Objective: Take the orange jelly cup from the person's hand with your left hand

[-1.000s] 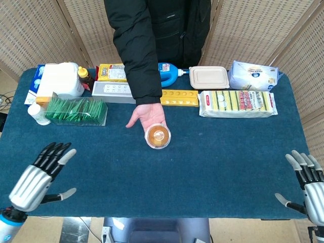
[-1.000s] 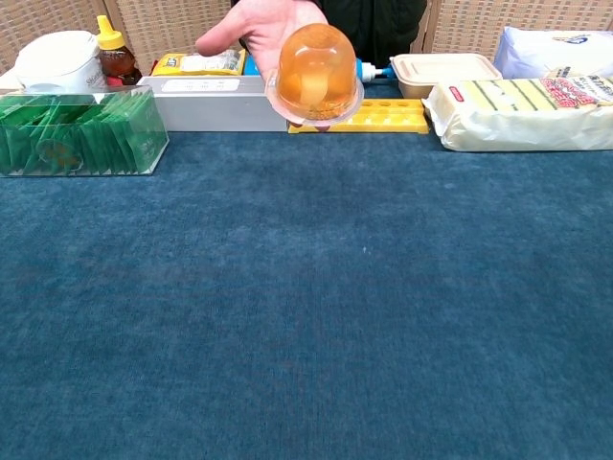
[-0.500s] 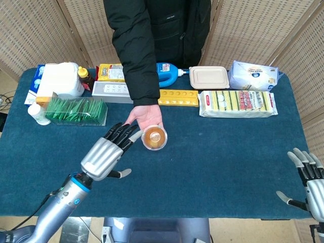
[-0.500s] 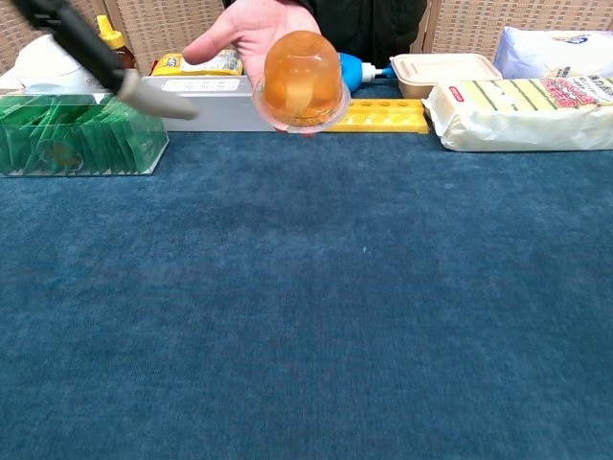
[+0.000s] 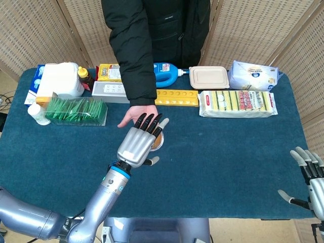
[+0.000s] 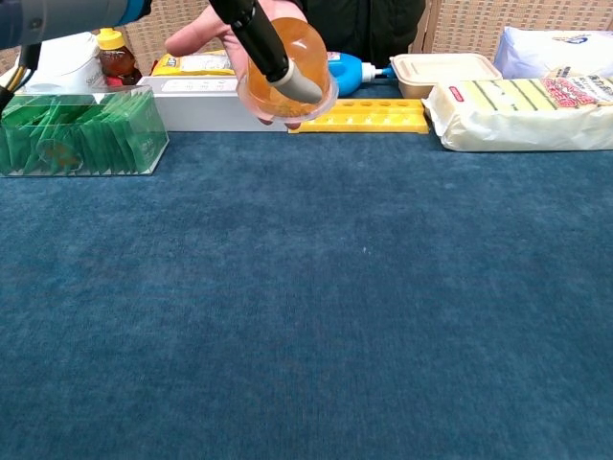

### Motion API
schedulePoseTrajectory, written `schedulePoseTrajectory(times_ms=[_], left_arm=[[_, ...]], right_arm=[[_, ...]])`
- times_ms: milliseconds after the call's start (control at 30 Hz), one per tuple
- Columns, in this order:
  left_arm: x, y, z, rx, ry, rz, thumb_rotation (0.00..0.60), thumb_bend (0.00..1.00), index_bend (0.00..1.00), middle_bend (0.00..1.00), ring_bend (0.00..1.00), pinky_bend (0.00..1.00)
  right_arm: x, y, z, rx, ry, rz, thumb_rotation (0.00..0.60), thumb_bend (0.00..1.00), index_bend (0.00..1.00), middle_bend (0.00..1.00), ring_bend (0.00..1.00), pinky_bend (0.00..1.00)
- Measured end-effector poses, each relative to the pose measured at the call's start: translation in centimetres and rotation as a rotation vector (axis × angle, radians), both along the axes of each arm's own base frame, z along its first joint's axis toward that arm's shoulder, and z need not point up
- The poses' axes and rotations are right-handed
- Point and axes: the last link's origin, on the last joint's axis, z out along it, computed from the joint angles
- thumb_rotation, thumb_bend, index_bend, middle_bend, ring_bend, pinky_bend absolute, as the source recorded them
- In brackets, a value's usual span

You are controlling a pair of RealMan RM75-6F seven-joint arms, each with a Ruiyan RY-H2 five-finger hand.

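The orange jelly cup point(image 5: 158, 144) point(image 6: 299, 48) lies dome-up on the person's open palm point(image 5: 132, 112) point(image 6: 196, 34), held above the middle of the blue table point(image 5: 217, 147). My left hand point(image 5: 137, 147) point(image 6: 269, 54) reaches over the cup from the near side. Its fingers point(image 5: 150, 123) stretch out across the cup's top and hide most of it in the head view. In the chest view the thumb lies across the cup's front. The fingers are not curled around the cup. My right hand point(image 5: 310, 178) hovers open at the table's near right corner, holding nothing.
Along the far edge stand a green packet box point(image 5: 76, 111), a silver box point(image 5: 108, 91), a yellow tray point(image 5: 177, 97), a sponge pack point(image 5: 237, 104), a blue bottle point(image 5: 164, 75), a lidded container point(image 5: 208, 77) and a tissue pack point(image 5: 253, 75). The person stands behind the table.
My left hand has moved from the near left corner right and forward over the cup. The person's hand has drawn the cup slightly left. The right hand has barely moved.
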Motion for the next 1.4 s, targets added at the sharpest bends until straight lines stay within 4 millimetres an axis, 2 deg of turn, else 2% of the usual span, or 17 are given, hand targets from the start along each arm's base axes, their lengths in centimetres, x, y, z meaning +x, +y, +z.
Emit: schedulePoseTrajectory(times_ms=[367, 467, 667, 867, 1100, 1400], left_arm=[[-0.7, 1.5, -1.2, 0.018, 0.032, 0.066, 0.6, 0.15, 0.0, 0.01, 0.0, 0.19], [-0.6, 1.9, -1.5, 0.036, 0.032, 0.067, 0.6, 0.17, 0.02, 0.1, 0.05, 0.24], [-0.4, 2.2, -1.6, 0.082, 0.023, 0.055, 0.6, 0.19, 0.2, 0.3, 0.18, 0.35], [-0.4, 2.1, -1.6, 0.13, 0.003, 0.025, 0.6, 0.21, 0.3, 0.38, 0.25, 0.41], [-0.4, 1.8, -1.3, 0.144, -0.026, 0.008, 0.6, 0.21, 0.34, 0.42, 0.3, 0.45], [0.0, 1.0, -0.1, 0.151, -0.053, -0.021, 0.6, 0.21, 0.35, 0.42, 0.3, 0.45]], right_arm=[[-0.2, -0.2, 0.1, 0.002, -0.003, -0.009, 0.6, 0.08, 0.0, 0.0, 0.02, 0.0], [-0.3, -0.3, 0.1, 0.002, -0.003, -0.014, 0.6, 0.08, 0.0, 0.0, 0.02, 0.0], [-0.5, -0.5, 0.1, 0.002, -0.002, -0.019, 0.6, 0.08, 0.0, 0.0, 0.02, 0.0], [-0.4, -0.5, 0.0, 0.005, 0.001, -0.019, 0.6, 0.08, 0.0, 0.0, 0.02, 0.0], [-0.4, -0.5, 0.0, 0.005, 0.001, -0.019, 0.6, 0.08, 0.0, 0.0, 0.02, 0.0], [-0.3, -0.5, -0.1, 0.008, 0.006, -0.018, 0.6, 0.08, 0.0, 0.0, 0.02, 0.0]])
